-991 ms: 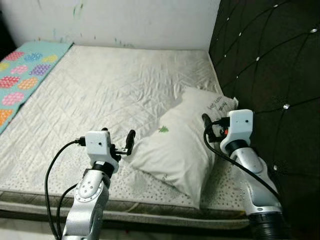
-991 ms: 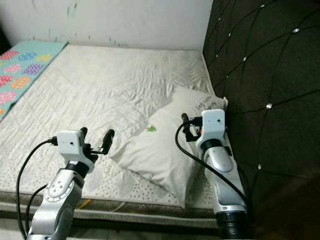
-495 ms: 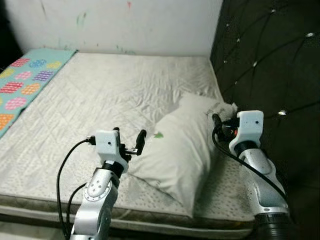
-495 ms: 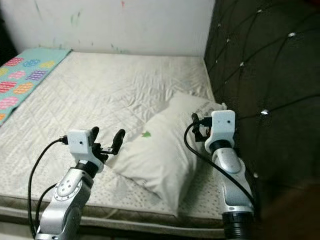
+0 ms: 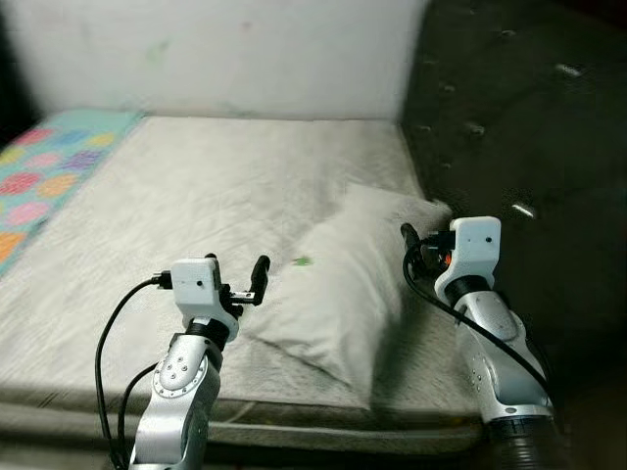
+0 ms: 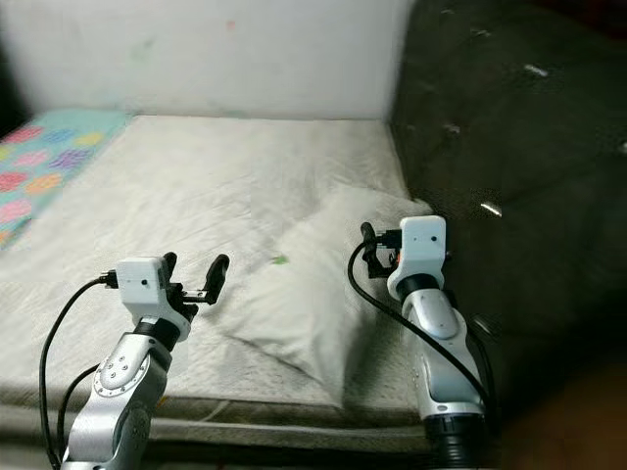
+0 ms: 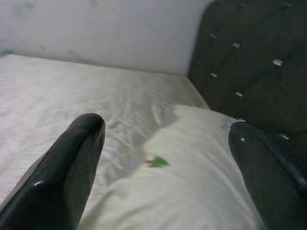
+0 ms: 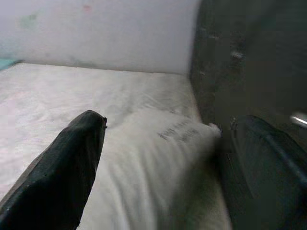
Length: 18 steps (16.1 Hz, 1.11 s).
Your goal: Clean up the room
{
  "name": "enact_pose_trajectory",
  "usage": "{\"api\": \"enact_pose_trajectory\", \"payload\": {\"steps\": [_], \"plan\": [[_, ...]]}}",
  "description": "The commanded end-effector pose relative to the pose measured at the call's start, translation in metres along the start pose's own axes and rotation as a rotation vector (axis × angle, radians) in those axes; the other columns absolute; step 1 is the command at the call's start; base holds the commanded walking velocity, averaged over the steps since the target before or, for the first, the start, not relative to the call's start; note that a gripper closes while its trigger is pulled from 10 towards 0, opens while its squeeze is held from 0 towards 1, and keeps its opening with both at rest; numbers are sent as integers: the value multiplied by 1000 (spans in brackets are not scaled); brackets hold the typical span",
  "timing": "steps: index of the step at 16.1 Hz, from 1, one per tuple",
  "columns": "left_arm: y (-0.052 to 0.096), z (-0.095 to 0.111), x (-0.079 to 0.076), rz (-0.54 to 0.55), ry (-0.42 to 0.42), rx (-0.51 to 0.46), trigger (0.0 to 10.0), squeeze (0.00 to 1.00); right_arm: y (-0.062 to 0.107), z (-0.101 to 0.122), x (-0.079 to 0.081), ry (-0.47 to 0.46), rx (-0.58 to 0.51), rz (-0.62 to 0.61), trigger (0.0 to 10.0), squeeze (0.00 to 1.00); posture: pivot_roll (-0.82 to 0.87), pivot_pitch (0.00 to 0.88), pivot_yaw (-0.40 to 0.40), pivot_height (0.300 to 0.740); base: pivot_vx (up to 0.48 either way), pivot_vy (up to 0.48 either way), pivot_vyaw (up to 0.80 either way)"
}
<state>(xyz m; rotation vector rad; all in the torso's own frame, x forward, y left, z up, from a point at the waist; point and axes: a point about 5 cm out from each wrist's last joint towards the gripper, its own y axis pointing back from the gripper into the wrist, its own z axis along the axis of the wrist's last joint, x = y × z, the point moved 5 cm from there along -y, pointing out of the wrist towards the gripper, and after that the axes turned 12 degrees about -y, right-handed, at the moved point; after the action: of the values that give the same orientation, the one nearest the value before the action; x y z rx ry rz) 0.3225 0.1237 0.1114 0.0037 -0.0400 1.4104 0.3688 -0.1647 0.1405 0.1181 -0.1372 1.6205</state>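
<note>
White and soft, the pillow (image 5: 343,294) lies askew on the mattress (image 5: 176,196), near its front edge and close to the corner where the dark tufted headboard (image 5: 509,127) meets it. Your left gripper (image 5: 238,284) hovers just beside the pillow's left end, fingers spread wide with nothing between them. Your right gripper (image 5: 419,250) sits by the pillow's right side, next to the headboard; its wrist view shows its fingers (image 8: 62,167) well apart and empty too. The step looks like taking the pillow by both ends to straighten it. Bring each gripper in low over the mattress so a finger slides under the edge, and pinch a good fold of stuffing, not just the cover. Close both together, lift evenly, and keep your right gripper off the headboard.
</note>
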Motion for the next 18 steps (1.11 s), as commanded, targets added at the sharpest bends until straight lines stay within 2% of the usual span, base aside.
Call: {"api": "enact_pose_trajectory", "payload": {"steps": [1,6,8,11,14,18], "plan": [[1,-3,0,7,-9,14,10000,0,0,1,-3,4,1,-7,10000,0,-54,25,22,740,0,0,-800],[3,-5,-3,8,-12,19,10000,0,1,2,1,15,-10,11,10000,0,-57,21,22,740,0,0,-131],[5,-5,8,53,-33,16,10000,0,1,4,-1,15,-15,11,10000,0,-57,20,24,740,0,0,0],[17,-13,24,108,-38,48,10000,0,8,-1,0,3,5,17,10000,0,-54,52,23,740,0,0,0],[23,-16,24,115,-38,60,10000,0,12,-7,5,-16,19,29,10000,0,-50,65,23,740,0,0,0],[22,-15,23,113,-37,62,10000,0,13,-8,7,-12,25,39,10000,0,-51,75,21,740,0,0,0]]}}
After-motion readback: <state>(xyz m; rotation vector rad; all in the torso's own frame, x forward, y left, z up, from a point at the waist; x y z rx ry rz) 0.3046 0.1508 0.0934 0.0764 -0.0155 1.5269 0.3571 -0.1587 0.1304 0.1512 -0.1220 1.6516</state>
